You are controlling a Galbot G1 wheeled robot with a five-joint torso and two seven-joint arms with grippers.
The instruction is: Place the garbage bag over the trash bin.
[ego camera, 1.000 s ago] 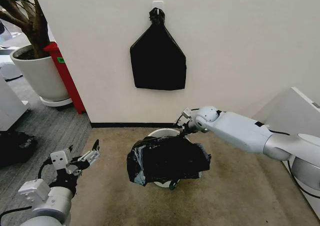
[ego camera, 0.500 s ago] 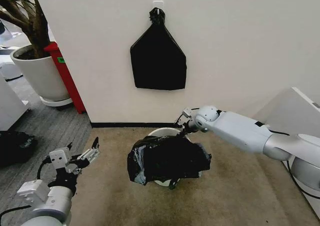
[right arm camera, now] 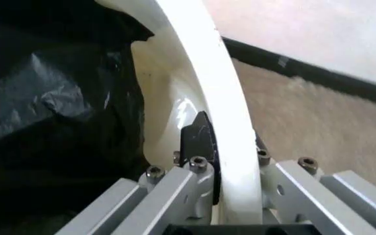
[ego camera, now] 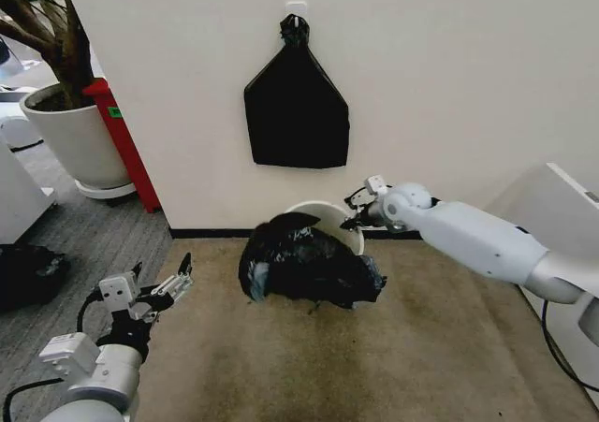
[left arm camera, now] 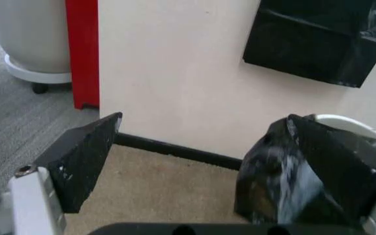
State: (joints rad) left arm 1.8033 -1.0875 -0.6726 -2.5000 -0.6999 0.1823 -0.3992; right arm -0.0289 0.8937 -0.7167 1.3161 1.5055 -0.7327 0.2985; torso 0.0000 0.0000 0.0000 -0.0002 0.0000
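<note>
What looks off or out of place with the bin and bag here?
The trash bin has its open mouth facing up, with the right claw clamped on its rim. The garbage bag sits bunched on the near side, not over the mouth. The left claw hangs open, well away.

More than one garbage bag [ego camera: 307, 265], one trash bin [ego camera: 329, 214], two tools.

White, rounded arm shells end in grey metal hands with black fingers, hex screws and black cables.
</note>
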